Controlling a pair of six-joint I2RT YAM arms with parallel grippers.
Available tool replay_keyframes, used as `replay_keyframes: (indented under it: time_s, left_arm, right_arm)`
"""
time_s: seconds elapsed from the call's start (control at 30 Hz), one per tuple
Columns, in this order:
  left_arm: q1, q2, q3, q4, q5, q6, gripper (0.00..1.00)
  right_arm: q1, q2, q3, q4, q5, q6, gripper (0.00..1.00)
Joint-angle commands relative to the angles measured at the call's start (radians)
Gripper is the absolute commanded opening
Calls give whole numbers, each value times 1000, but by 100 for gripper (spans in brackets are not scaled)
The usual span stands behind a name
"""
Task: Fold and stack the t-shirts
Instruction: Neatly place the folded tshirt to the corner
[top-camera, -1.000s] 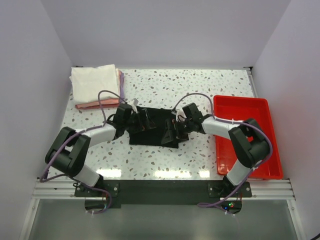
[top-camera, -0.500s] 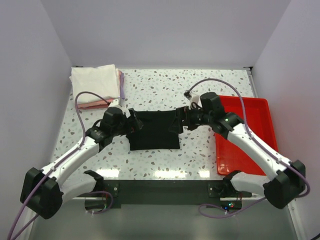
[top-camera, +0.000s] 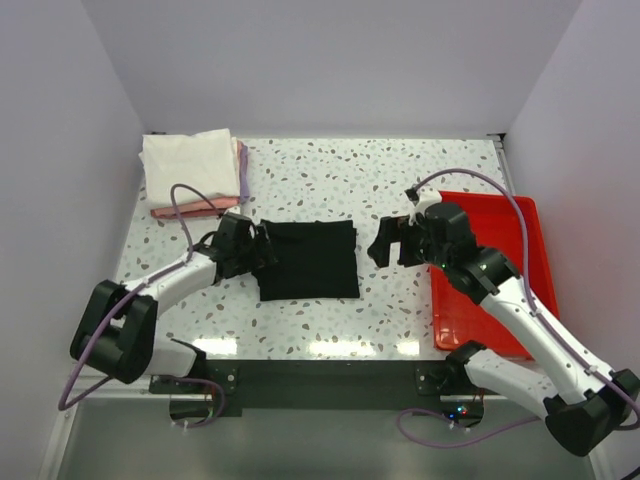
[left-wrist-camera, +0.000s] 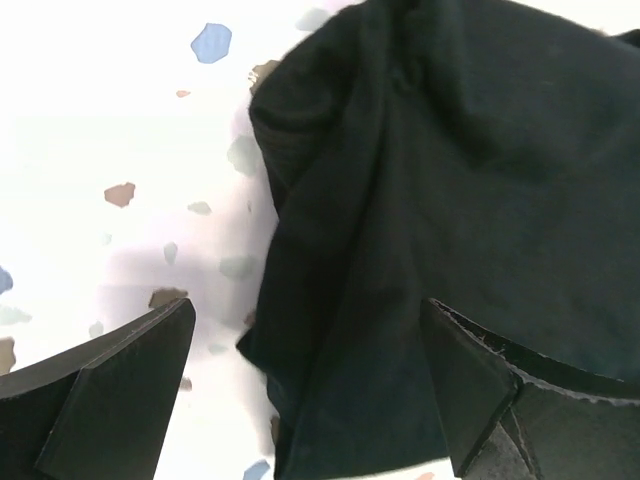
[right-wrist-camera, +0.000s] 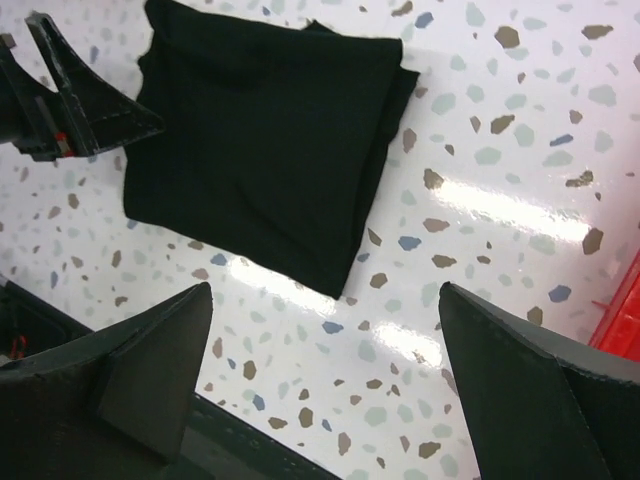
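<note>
shirts: 1 black t-shirt (top-camera: 308, 260) folded flat, plus 1 stack (top-camera: 192, 178) showing 3 layers, white shirt (top-camera: 188, 160) on top, pink shirt (top-camera: 185, 210) under it, lavender shirt (top-camera: 244, 170) only a sliver on the stack's 3 o'clock side
other gear: 2 arms, 2 grippers, 1 red tray (top-camera: 445, 322)
black t-shirt place: mid table (top-camera: 330, 180), a bit toward 6 o'clock, roughly a rectangle, lying flat
stack place: table's 10 o'clock corner, close against the left and back walls
tray place: table's 3 to 4 o'clock side, running along the right edge
left gripper (top-camera: 266, 250): at the black t-shirt's 9 o'clock edge, jaws spread wide; left wrist view shows one of its fingers (left-wrist-camera: 110, 390) over bare table and the other over cloth, the bunched edge of the fold between them, nothing pinched
right gripper (top-camera: 380, 243): off the black t-shirt's 3 o'clock edge, apart from the cloth; its fingers (right-wrist-camera: 150, 370) are spread wide with only table between them, holding nothing
edges: 9 o'clock edge of the fold wrinkled, 3 o'clock corner shows layers slightly offset in the right wrist view
open room: bare table at 12 o'clock of the black t-shirt across to the back wall; narrower strip at 6 o'clock before the table's near edge; a gap at 3 o'clock between cloth and tray, right gripper in it
</note>
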Motion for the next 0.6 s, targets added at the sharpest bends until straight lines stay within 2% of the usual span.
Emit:
replay_keyframes:
  time_s: [0.0,0.1,0.13,0.3,0.43,0.57]
  left_arm:
    - [9,58,71,90,-42,31,98]
    - [9,120,90,121,-32,42,90]
    - [9,147,96,124,-29,42,84]
    - [7,213,111,129,-6,42,74]
    - [6,269,104,145,-18,21,60]
    - [-23,307,113,139,-33,11,51]
  right_arm:
    - [1,13,-13,-20,53,-25,99]
    - [3,38,-6,-29,48,-35,99]
    - [1,39,-6,-29,47,-38,99]
    - [0,33,-15,-15,45,-58,99]
    - [1,36,-41,6,61,-71,99]
    - [0,73,-55,19,77,-84,99]
